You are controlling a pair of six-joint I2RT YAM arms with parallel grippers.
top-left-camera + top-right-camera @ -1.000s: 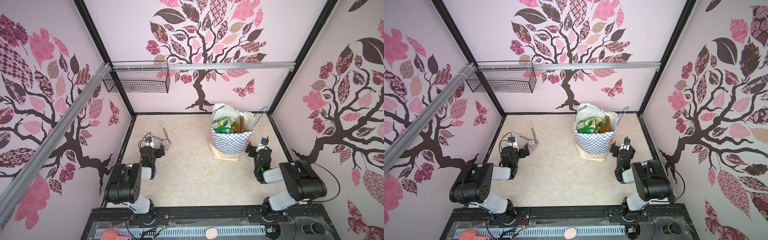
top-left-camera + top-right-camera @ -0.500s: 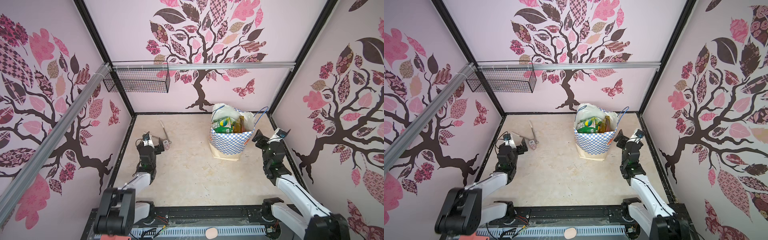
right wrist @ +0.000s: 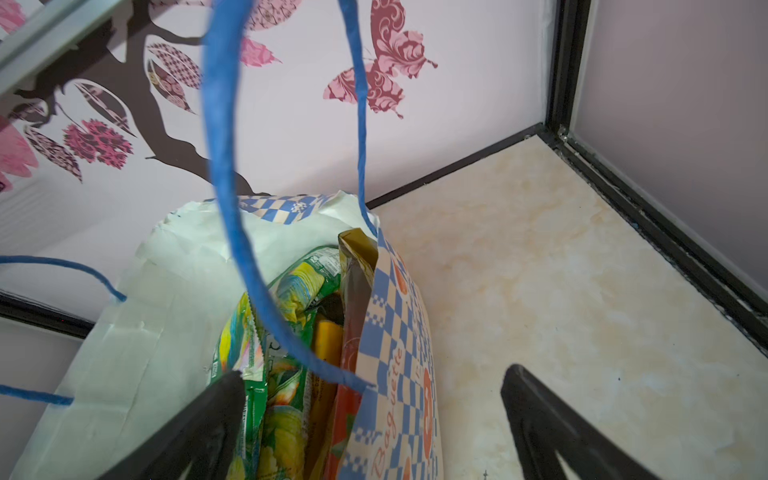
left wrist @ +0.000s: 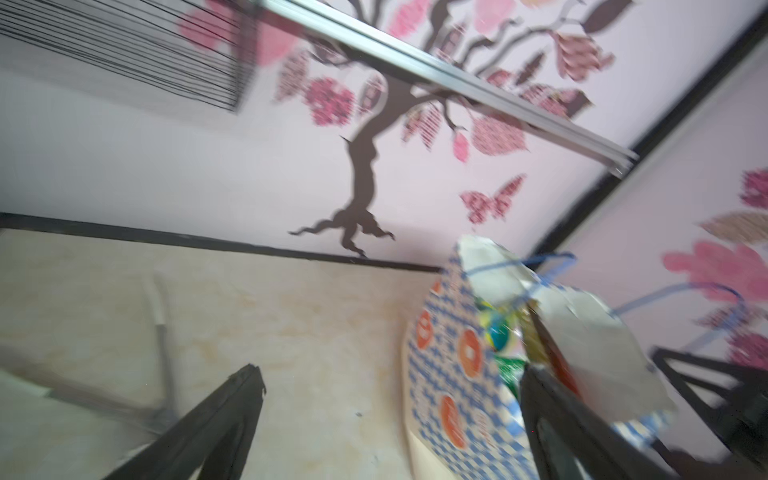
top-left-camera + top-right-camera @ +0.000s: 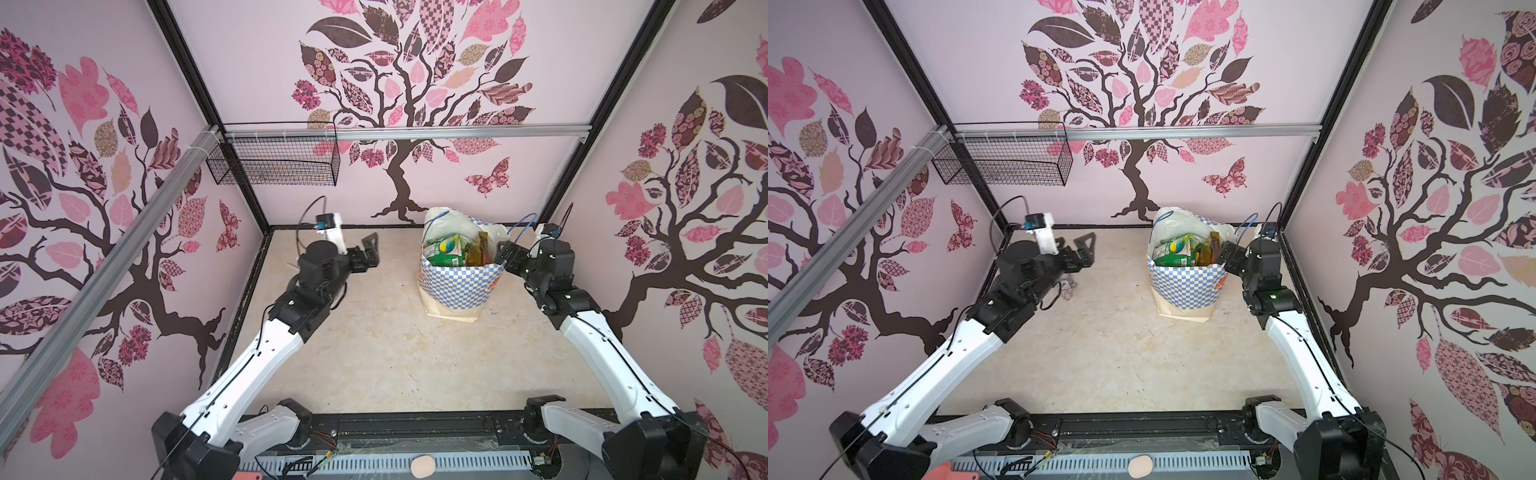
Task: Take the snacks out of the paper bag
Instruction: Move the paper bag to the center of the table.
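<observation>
Okay so, paper bag point(image 5: 457, 286): cream with blue-white checks, standing upright at the back right of the table point(image 5: 374, 353), mouth open.
snacks point(image 5: 446, 251): green and gold packets poking out the top.
right wrist view only: "Baguette" lettering on the bag, plus an orange packet point(image 3: 326, 345) tucked low.
right gripper point(image 5: 505, 255): spread wide, empty, straddling the bag's rim.
left gripper point(image 5: 368, 251): also wide, empty, well off to the bag's left.
</observation>
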